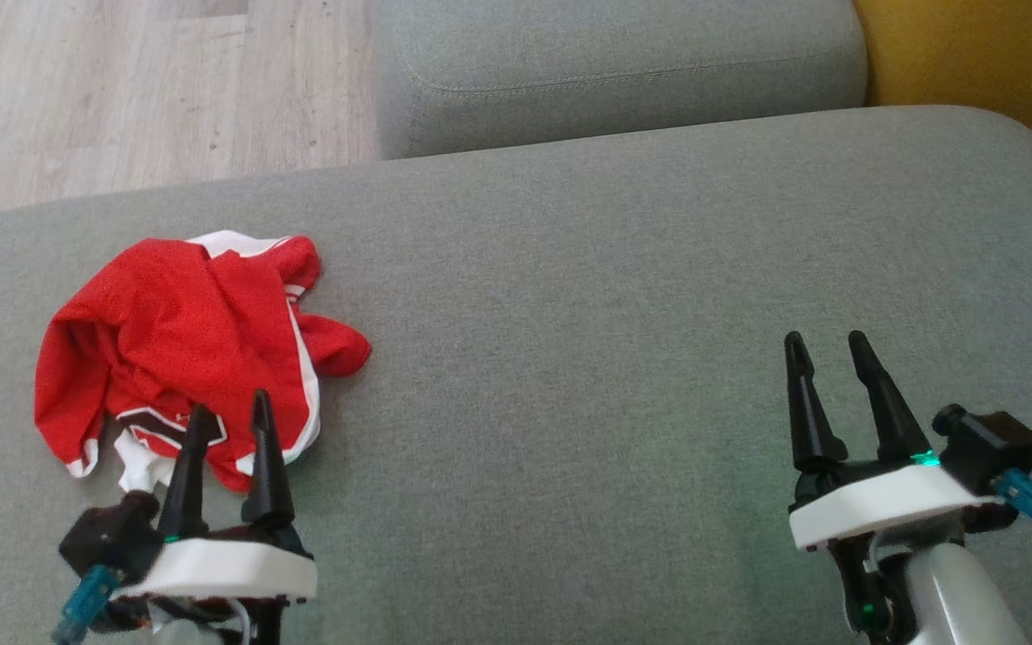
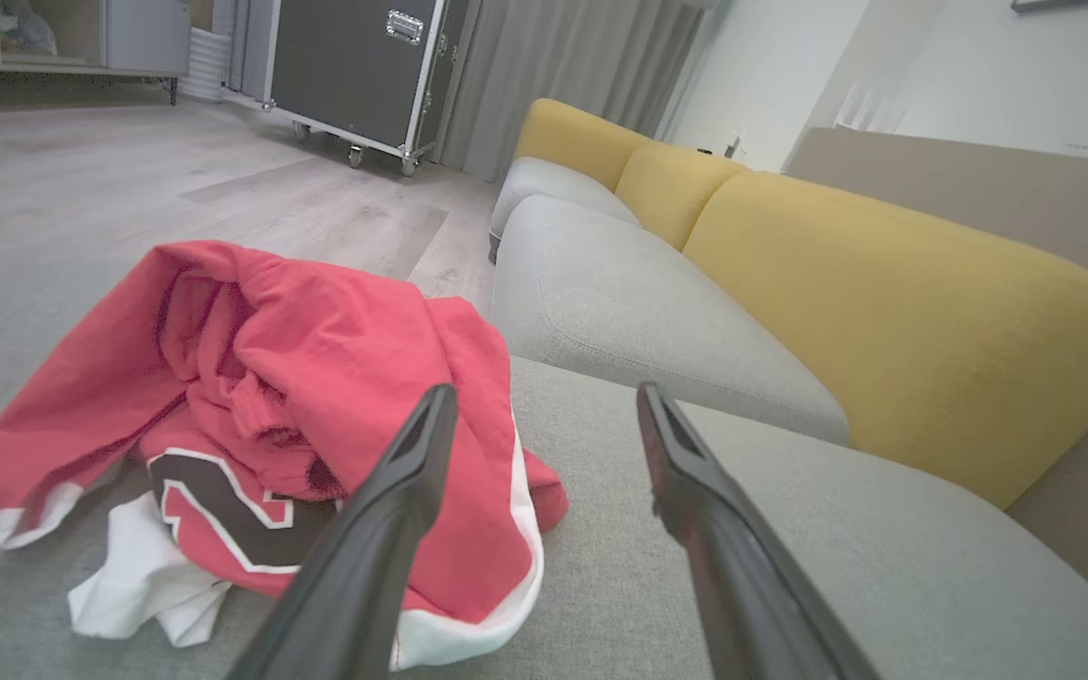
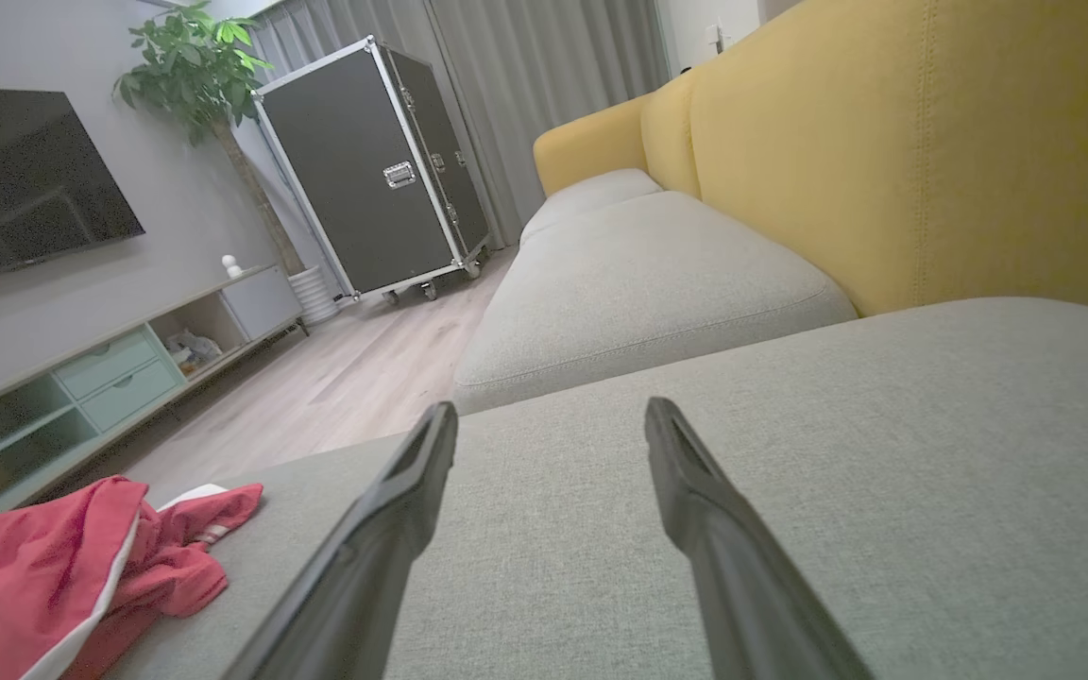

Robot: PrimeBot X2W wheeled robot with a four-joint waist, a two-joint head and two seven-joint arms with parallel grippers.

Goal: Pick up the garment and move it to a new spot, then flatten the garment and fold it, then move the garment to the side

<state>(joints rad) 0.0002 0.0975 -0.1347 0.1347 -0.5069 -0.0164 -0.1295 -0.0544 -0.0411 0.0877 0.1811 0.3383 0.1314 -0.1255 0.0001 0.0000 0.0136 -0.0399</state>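
Observation:
A crumpled red garment (image 1: 184,340) with white trim and a dark number patch lies on the left part of the grey sofa seat (image 1: 570,313). My left gripper (image 1: 231,410) stands open at the garment's near edge, its fingertips overlapping the cloth in the head view, nothing between them. In the left wrist view the garment (image 2: 280,397) lies just ahead and to the left of the open left gripper (image 2: 544,395). My right gripper (image 1: 825,340) is open over bare cushion far to the right. The right wrist view shows the garment (image 3: 81,557) at lower left, well away from the right gripper (image 3: 552,411).
A second grey seat cushion (image 1: 614,63) adjoins at the back. Yellow backrests (image 2: 884,283) run along the right. Wood floor (image 1: 122,81) lies beyond the seat's left edge. A black flight case (image 3: 365,170), a plant, a TV and a low cabinet stand across the room.

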